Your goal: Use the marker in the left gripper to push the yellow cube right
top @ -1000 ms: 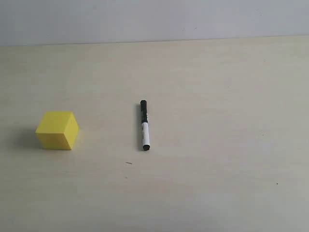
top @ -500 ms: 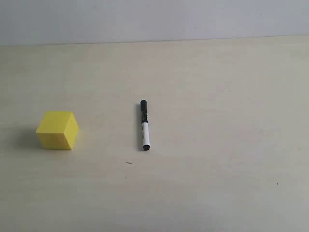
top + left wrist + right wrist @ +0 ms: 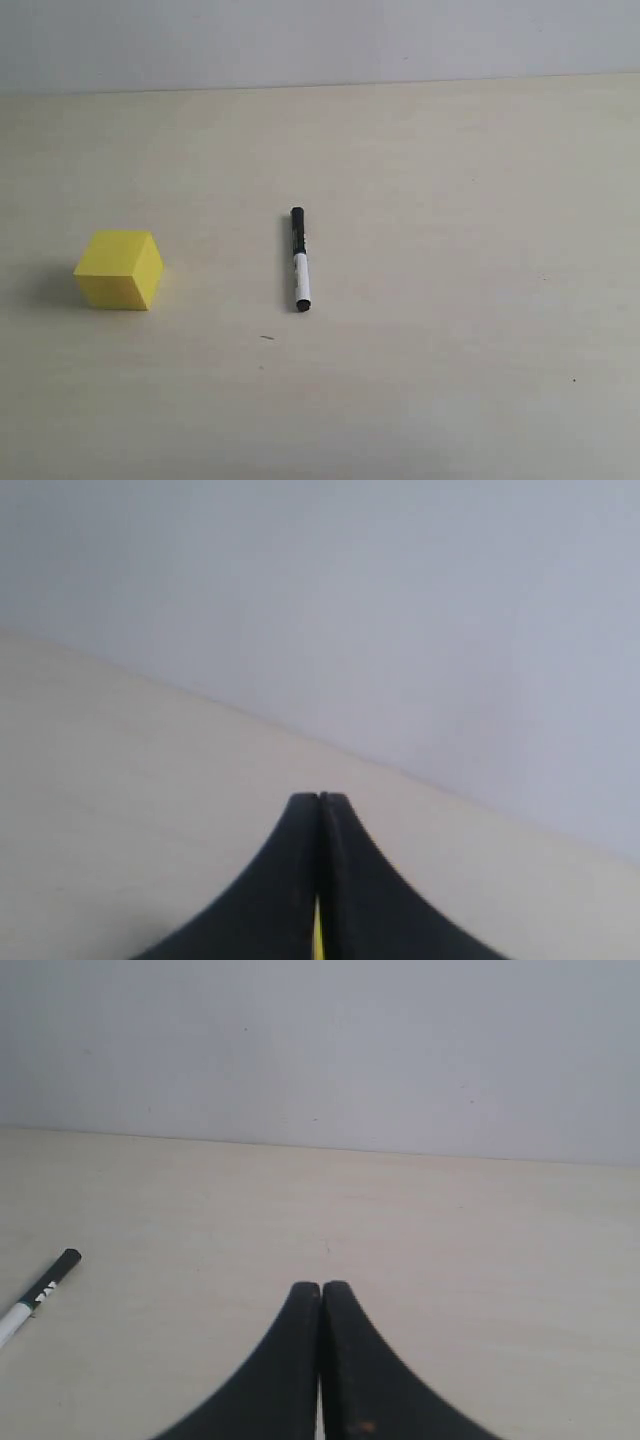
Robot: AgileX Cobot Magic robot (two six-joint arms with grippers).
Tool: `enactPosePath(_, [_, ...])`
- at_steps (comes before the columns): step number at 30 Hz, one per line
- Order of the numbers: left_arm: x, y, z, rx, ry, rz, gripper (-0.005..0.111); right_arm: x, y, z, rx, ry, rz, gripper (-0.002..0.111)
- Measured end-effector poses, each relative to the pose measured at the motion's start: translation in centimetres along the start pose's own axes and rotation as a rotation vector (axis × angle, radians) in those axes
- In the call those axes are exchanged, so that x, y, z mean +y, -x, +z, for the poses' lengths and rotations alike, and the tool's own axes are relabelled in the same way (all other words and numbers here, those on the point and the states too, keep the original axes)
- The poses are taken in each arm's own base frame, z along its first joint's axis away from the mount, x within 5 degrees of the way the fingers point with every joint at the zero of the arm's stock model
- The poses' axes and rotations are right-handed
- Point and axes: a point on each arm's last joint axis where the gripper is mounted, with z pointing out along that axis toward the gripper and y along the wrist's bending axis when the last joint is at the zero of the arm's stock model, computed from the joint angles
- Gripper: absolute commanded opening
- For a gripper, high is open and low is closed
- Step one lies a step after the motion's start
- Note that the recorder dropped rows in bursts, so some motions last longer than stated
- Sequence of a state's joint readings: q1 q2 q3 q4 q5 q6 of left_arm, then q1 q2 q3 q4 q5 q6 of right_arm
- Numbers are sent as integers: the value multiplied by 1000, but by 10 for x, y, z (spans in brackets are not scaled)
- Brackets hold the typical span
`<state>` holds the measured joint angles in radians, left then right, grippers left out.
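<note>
The marker (image 3: 299, 259) is lying flat on the pale table (image 3: 450, 250) near the middle of the exterior view. It is running almost straight away from the camera, with its black cap at the far end and its white barrel and black tip at the near end. Nothing is holding it.

The yellow cube (image 3: 118, 270) is sitting on the table to the marker's left, well apart from it and about level with the nearer half of the pen. One flat side is facing the camera, and bare tabletop is lying between the two.

Neither arm is showing in the exterior view. In the left wrist view, the left gripper (image 3: 319, 798) is hovering over the table with its two black fingers pressed together tip to tip and gripping nothing. A thin yellow sliver (image 3: 317, 942) is showing through the slit lower down between them, and it is too narrow to identify.

In the right wrist view, the right gripper (image 3: 321, 1286) is likewise keeping its fingers closed against each other and empty. The capped end of the marker is appearing off to one side of it. A plain grey wall (image 3: 300, 40) is rising behind the table's far edge.
</note>
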<state>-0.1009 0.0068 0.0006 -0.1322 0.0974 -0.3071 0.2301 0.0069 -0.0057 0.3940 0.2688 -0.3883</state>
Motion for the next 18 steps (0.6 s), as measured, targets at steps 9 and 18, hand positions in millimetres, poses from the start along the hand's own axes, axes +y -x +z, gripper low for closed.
enactPosePath(9, [-8,31,-6,-342,-143,-254,0,0,0,0,0,0,0,0])
enactPosePath(18, [-62,153,-47,-767,-378,-282,0,0,0,0,0,0,0,0])
